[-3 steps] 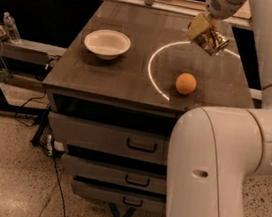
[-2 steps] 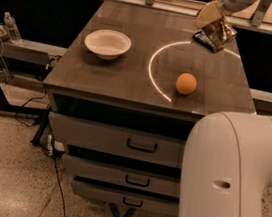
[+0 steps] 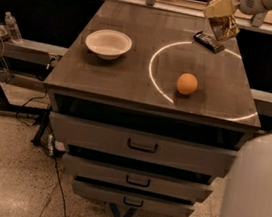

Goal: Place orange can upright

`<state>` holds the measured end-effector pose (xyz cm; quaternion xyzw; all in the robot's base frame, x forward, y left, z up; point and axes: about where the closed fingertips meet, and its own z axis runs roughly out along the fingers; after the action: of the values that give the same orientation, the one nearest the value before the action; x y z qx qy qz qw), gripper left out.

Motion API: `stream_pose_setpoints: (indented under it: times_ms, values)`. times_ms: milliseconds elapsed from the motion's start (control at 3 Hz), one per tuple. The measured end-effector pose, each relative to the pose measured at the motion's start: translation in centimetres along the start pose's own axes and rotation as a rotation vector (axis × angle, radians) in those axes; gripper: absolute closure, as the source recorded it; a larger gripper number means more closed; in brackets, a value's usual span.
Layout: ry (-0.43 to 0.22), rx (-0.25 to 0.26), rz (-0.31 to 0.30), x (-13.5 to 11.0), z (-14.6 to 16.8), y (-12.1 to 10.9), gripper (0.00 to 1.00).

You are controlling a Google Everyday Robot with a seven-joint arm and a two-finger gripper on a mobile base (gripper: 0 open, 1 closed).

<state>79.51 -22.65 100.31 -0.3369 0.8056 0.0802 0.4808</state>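
The orange can (image 3: 221, 17), shiny gold and brown, hangs tilted in the air over the back right of the table. My gripper (image 3: 234, 5) comes in from the top right edge and is shut on the can's upper part. A flat dark wrapped bar (image 3: 209, 41) lies on the table just below the can. The round orange fruit (image 3: 187, 84) sits on the table nearer the front, inside a white circle line (image 3: 152, 67).
A white bowl (image 3: 108, 43) stands on the left of the dark table top (image 3: 130, 79). Drawers with handles (image 3: 142, 146) are below the top. Part of my white body (image 3: 254, 198) fills the lower right. A bottle (image 3: 10, 26) stands on a left shelf.
The gripper with the can has moved up and away, toward the table's back right. My white arm has swung toward the right side of the view.
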Motion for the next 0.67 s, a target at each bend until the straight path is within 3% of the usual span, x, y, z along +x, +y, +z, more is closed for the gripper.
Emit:
stream_pose_setpoints:
  times_ms: [333,667]
  values:
    - [-0.176,0.068,-0.019,1.5,-5.8,-1.5,1.00]
    - [-0.321,0.112,-0.001,5.9,-7.6,-0.6,1.00]
